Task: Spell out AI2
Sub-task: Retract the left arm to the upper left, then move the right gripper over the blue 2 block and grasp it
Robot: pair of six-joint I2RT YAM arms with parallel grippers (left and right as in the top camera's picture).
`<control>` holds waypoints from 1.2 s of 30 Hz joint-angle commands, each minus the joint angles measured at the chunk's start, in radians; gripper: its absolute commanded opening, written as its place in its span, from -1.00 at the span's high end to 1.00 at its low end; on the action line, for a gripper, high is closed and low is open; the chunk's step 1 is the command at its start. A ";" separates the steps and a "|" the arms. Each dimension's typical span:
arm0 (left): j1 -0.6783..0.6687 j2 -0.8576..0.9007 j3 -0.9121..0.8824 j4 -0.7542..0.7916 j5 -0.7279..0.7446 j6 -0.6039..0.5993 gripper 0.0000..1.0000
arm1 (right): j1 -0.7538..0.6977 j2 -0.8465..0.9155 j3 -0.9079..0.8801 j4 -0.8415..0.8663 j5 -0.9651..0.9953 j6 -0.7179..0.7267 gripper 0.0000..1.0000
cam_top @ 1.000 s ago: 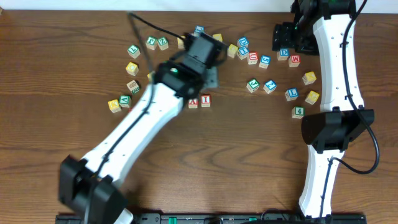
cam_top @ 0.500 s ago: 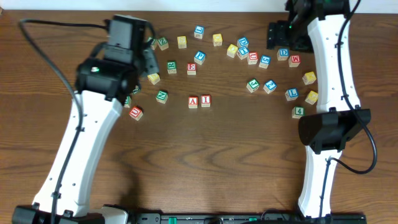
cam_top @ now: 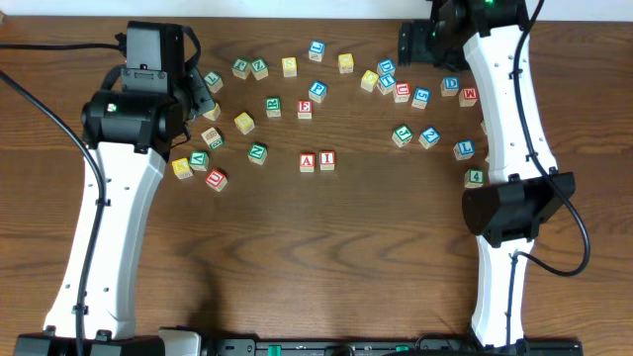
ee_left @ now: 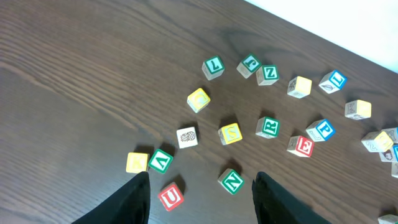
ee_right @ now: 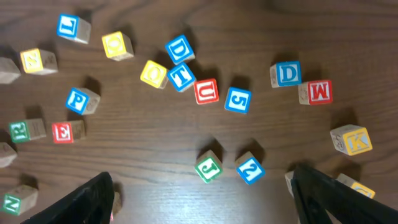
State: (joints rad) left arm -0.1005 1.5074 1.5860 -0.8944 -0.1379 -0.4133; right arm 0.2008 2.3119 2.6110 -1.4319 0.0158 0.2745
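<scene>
The red "A" cube (cam_top: 308, 161) and the red "I" cube (cam_top: 326, 159) stand side by side mid-table, with a small gap between them. To their right, apart from them, lies the blue "2" cube (cam_top: 429, 136), beside a green "J" cube (cam_top: 402, 134). In the right wrist view the "2" (ee_right: 249, 169) shows just ahead of my open, empty right gripper (ee_right: 205, 202). Overhead, that gripper (cam_top: 413, 44) hovers at the back right. My left gripper (cam_top: 201, 91) is at the back left, open and empty (ee_left: 202, 205), above a red "U" cube (ee_left: 170, 196) and a green "N" cube (ee_left: 231, 181).
Several other letter cubes are scattered in an arc across the back of the table, from a yellow cube (cam_top: 181, 168) at the left to a green "4" cube (cam_top: 475, 178) at the right. The right arm's white links (cam_top: 504, 109) run down the right side.
My left arm has swung from over the middle cubes to the back left, uncovering the green "N" and the left red "U". My right gripper has drifted a little to the left.
</scene>
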 commanded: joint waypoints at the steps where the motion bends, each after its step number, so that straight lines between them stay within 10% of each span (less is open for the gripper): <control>1: 0.005 -0.003 -0.011 -0.011 -0.013 0.018 -0.04 | 0.010 -0.016 -0.003 0.011 0.008 0.029 -0.70; 36: 0.005 0.040 -0.011 -0.018 -0.008 0.016 -0.04 | -0.069 -0.015 -0.312 -0.042 0.085 0.377 -0.19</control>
State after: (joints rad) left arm -0.1005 1.5314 1.5860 -0.9096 -0.1375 -0.4133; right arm 0.1478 2.3119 2.3360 -1.4960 0.1051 0.6155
